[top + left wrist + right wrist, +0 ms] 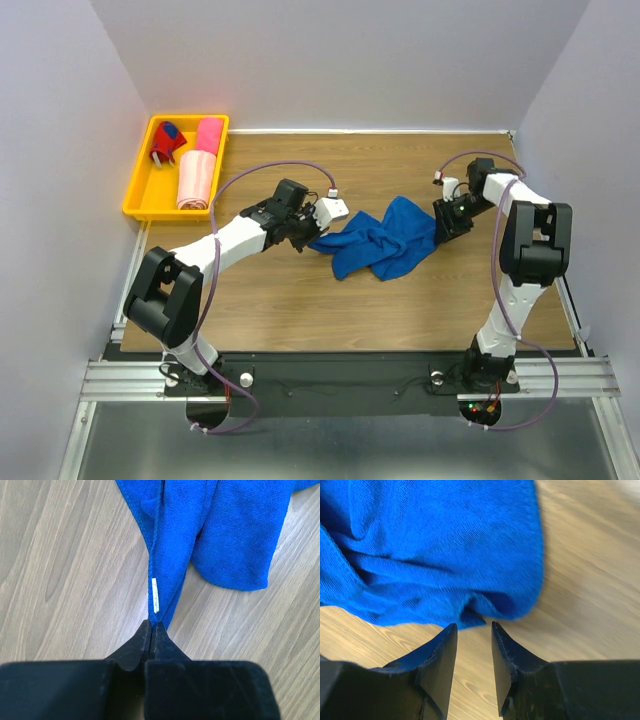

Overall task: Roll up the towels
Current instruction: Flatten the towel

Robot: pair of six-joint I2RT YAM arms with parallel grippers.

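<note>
Jaws: left gripper (151, 625) pressed together on blue towel (385, 240) corner; right gripper (472, 627) spread, nothing between, tips just short of opposite edge.
Table (400, 310): blue towel crumpled mid-table, folds hide outline.
Tray (148, 190), far left: pale pink towel (196, 180), hot pink towel (209, 135); rolled or folded, cannot tell.
Red-blue item (167, 145) beside them: unidentifiable.

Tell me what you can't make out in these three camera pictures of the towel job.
- Top view: the red and blue item in the yellow tray is too small to identify.
- Left wrist view: the print on the white tag of the blue towel is too small to read, and the towel runs off the top edge.
- Right wrist view: motion blur hides whether the right gripper touches the towel's edge.
</note>
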